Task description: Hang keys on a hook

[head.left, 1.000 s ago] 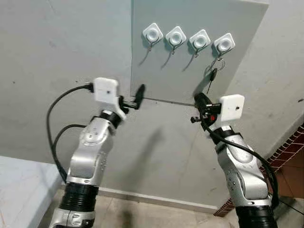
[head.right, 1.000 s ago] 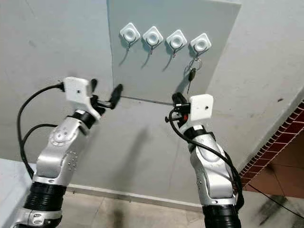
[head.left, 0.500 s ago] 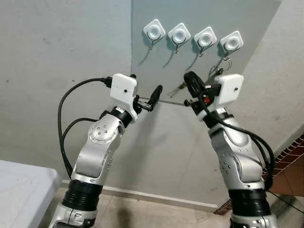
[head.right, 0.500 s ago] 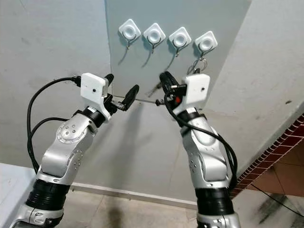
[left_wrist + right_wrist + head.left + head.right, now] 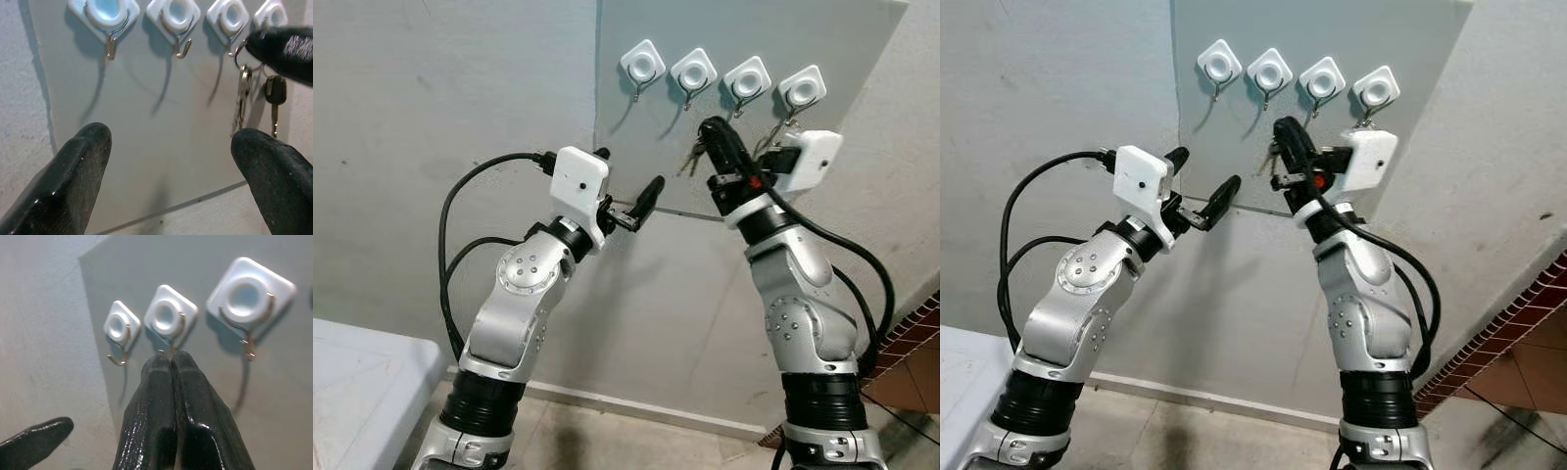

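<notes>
Grey hook panel (image 5: 636, 147) — right gripper (image 5: 710, 132) jaws pinching keys (image 5: 690, 157), left gripper (image 5: 631, 191) spread.

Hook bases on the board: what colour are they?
White, each hook base with a metal wire hook; clearest in the left wrist view.

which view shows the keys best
The left wrist view: the keys hang in plain sight below the right tool's black fingertip, near the third hook. Both eye views give just a small, dark glimpse of them beside that tool. The right wrist view looks along the shut fingers at the hooks.
</notes>
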Motion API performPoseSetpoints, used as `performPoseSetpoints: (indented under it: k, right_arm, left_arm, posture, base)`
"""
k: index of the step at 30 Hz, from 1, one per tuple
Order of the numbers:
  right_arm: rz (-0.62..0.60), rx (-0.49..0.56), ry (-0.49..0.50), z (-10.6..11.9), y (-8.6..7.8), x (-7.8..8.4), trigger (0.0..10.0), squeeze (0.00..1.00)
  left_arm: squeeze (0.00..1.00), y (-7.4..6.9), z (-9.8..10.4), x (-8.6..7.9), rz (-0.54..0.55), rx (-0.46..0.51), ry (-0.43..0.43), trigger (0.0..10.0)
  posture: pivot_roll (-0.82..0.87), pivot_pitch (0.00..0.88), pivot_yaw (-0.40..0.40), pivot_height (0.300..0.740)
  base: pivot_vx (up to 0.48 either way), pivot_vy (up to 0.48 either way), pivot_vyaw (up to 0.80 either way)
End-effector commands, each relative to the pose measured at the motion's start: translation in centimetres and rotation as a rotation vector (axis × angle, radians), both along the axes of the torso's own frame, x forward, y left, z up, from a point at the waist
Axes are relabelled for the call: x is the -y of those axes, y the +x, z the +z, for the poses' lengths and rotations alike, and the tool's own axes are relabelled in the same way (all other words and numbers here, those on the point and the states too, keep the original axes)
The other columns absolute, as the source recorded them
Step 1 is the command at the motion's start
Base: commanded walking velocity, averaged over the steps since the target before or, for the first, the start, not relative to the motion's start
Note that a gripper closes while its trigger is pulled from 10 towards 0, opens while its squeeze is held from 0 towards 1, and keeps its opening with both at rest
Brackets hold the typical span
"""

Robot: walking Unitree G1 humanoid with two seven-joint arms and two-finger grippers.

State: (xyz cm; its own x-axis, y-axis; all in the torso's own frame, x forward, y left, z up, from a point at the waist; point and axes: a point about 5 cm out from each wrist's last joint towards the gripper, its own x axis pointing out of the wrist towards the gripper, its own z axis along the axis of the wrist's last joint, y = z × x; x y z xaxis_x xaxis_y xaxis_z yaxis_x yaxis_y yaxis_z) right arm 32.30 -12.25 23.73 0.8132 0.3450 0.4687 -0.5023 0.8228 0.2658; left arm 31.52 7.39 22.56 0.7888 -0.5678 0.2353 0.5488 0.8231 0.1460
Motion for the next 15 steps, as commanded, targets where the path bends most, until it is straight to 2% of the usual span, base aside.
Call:
performPoseSetpoints:
  k: [1, 10, 15]
  right_arm:
    - [0.002, 0.032, 0.023, 0.7, -0.5, 0.6, 10.0, 0.00]
    - [-0.027, 0.041, 0.102, 1.2, -0.5, 1.6, 10.0, 0.00]
    - [-0.018, 0.051, 0.107, 1.7, -0.2, 1.5, 10.0, 0.00]
  left_arm:
    - [0.00, -0.2, 1.1, 0.6, -0.037, 0.033, 0.010, 10.0]
    - [0.00, -0.1, 1.4, 1.1, -0.062, 0.038, 0.008, 10.0]
    - [0.00, -0.1, 1.5, 1.2, -0.068, 0.038, 0.009, 10.0]
  posture:
    - [-0.06, 0.000, -0.067, 0.740]
    - [-0.07, 0.000, -0.055, 0.740]
    - [-0.07, 0.000, -0.052, 0.740]
  base:
    - [0.000, 0.000, 0.00]
    - [0.000, 0.000, 0.00]
    - [0.000, 0.000, 0.00]
